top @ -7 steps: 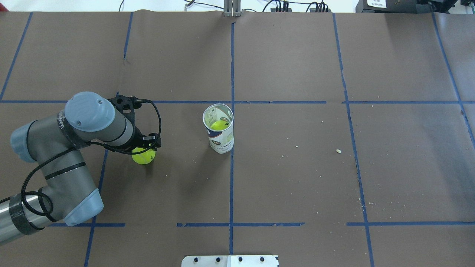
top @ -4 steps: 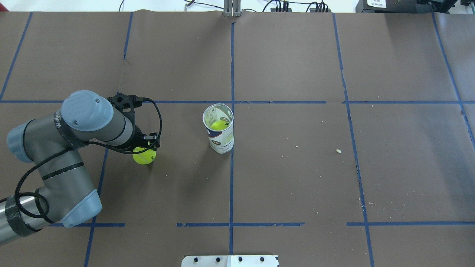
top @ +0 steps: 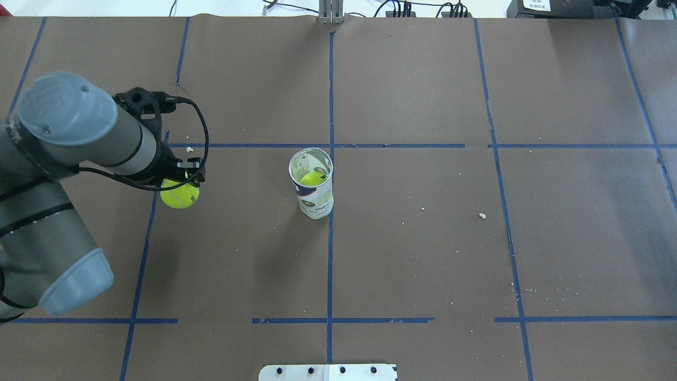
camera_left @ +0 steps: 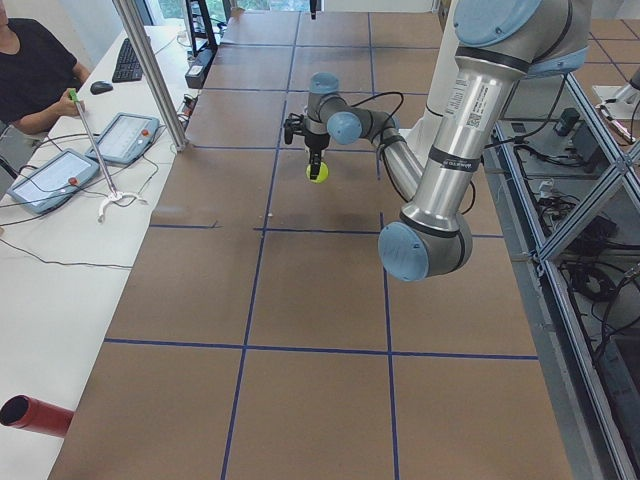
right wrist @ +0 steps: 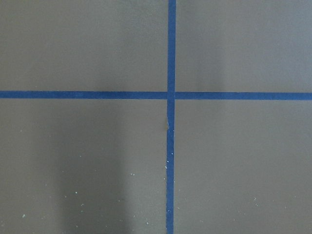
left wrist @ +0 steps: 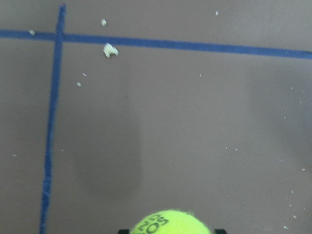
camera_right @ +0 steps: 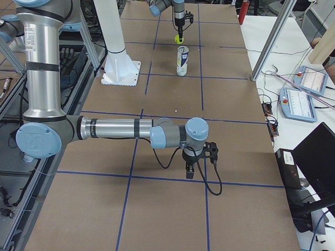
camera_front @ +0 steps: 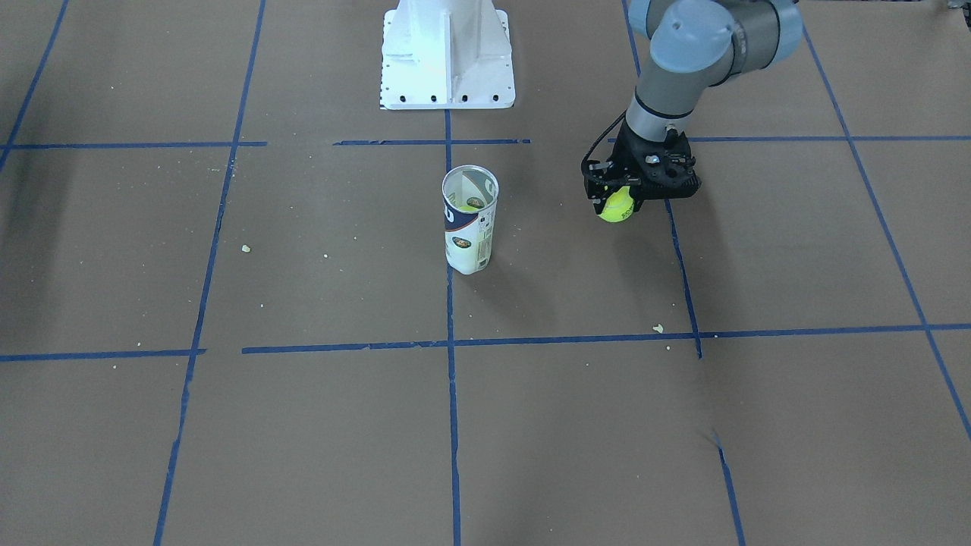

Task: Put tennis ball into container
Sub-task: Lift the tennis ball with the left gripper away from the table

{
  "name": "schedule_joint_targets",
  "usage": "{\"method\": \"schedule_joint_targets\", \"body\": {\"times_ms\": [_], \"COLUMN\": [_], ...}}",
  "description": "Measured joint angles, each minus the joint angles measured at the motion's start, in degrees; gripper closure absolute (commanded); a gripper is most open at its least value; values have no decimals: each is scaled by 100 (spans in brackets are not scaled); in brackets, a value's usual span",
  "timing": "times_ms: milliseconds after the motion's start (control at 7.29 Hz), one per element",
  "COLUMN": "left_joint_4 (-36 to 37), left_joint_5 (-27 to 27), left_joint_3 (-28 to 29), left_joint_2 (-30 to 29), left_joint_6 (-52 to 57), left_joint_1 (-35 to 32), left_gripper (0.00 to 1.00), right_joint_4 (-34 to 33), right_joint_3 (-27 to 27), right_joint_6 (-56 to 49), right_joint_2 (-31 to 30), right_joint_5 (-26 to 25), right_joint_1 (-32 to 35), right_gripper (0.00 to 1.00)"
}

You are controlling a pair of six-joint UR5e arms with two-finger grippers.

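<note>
A yellow-green tennis ball hangs above the brown table with my left gripper shut on it. The front-facing view shows this ball under the black fingers, clear of its shadow on the table. Its dark lettering shows at the bottom of the left wrist view. The white container stands upright at the table's middle, to the right of the held ball, with another ball inside. My right gripper shows only in the exterior right view, low over the near table; I cannot tell its state.
The white robot base stands behind the container. Blue tape lines and small crumbs mark the brown paper. An operator sits beyond the table with tablets nearby.
My left arm has risen with the tennis ball, which has shifted left and away from the robot base in the overhead view. The container has not moved.
</note>
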Motion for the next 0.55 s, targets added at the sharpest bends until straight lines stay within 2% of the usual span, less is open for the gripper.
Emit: {"method": "schedule_joint_targets", "body": {"times_ms": [275,549], "left_joint_4": [1341,2135], "left_joint_5": [-433,-838], "left_joint_3": [-185,-184], "left_joint_2": [-734,-1399], "left_joint_6": [781,1099], "left_joint_1": [-851,-1230], "left_gripper": [100,100], "right_joint_4": [0,0], "right_joint_3": [0,0], "right_joint_6": [0,0], "right_joint_2": [0,0], "right_joint_5": [0,0], "right_joint_1": [0,0], "right_gripper": [0,0]}}
